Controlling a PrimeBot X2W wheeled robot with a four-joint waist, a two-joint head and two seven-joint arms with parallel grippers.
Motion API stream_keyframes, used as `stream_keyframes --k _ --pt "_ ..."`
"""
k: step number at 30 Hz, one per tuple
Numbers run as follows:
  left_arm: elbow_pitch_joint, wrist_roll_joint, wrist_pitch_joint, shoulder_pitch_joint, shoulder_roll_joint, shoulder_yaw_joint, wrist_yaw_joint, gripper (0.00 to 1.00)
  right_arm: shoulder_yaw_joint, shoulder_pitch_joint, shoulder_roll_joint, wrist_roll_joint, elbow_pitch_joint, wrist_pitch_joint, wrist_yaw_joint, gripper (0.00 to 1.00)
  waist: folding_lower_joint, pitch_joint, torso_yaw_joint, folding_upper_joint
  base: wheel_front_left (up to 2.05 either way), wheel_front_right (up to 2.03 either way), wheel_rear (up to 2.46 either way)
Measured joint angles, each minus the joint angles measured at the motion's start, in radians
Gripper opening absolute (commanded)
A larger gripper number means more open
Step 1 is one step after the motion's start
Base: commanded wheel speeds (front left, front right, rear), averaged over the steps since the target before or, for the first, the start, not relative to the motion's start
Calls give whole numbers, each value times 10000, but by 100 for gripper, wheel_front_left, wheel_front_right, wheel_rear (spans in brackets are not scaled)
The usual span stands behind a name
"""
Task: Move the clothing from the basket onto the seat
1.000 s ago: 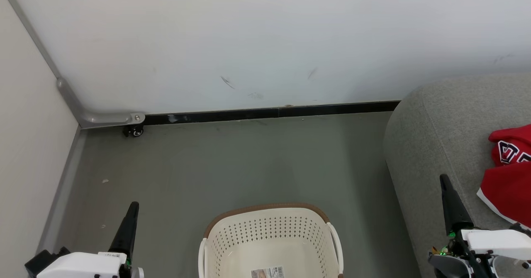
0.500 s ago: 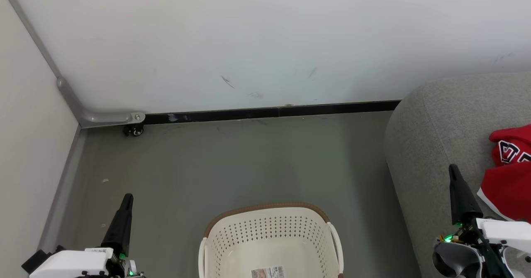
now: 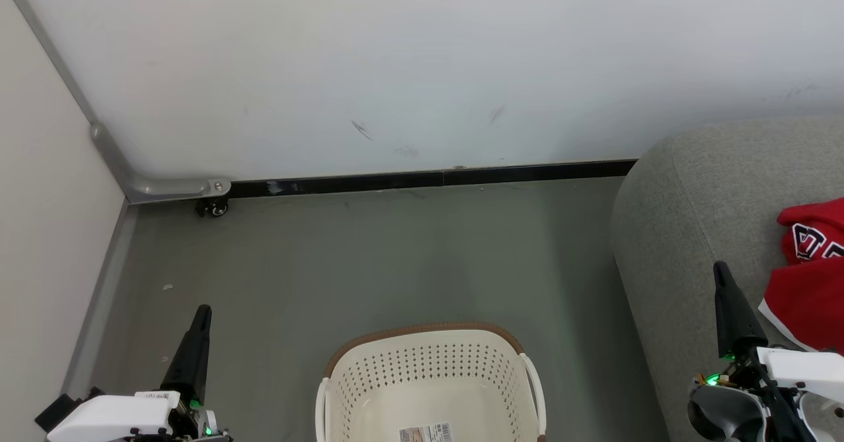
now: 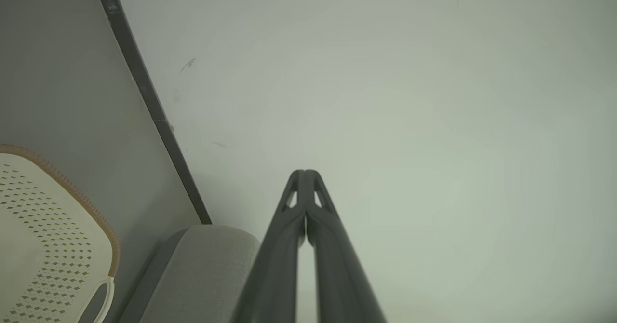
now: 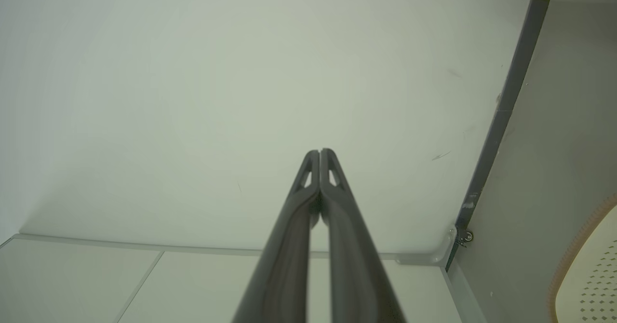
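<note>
The cream basket (image 3: 428, 363) with a brown rim stands on the floor at the bottom centre, holding nothing but a label on its bottom. Red clothing (image 3: 808, 277) with white trim and block lettering lies on the grey seat (image 3: 686, 218) at the right edge. My left gripper (image 3: 203, 311) is shut and holds nothing, low on the left of the basket. Over the seat's near part, just left of the clothing, my right gripper (image 3: 720, 267) is shut with nothing in it. The wrist views show both finger pairs pressed together: left gripper (image 4: 304, 172), right gripper (image 5: 320, 151).
A white wall with a black baseboard (image 3: 428, 179) runs across the back. A pale panel (image 3: 39, 218) with a grey frame and a small caster (image 3: 212, 209) closes the left side. Grey floor (image 3: 369, 264) lies between wall, basket and seat.
Over the last second my left gripper shifted slightly left and up the view, and my right gripper moved right and up the view toward the clothing. Both stayed shut; in the last half second they barely moved.
</note>
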Motion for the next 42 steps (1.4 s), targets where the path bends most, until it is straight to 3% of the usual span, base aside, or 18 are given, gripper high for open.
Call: stream_keyframes --k 42 --pt "199 0 6 -18 -8 29 -86 0 -36 -1 2 0 36 86 0 0 -2 -4 1 0 0 0 0"
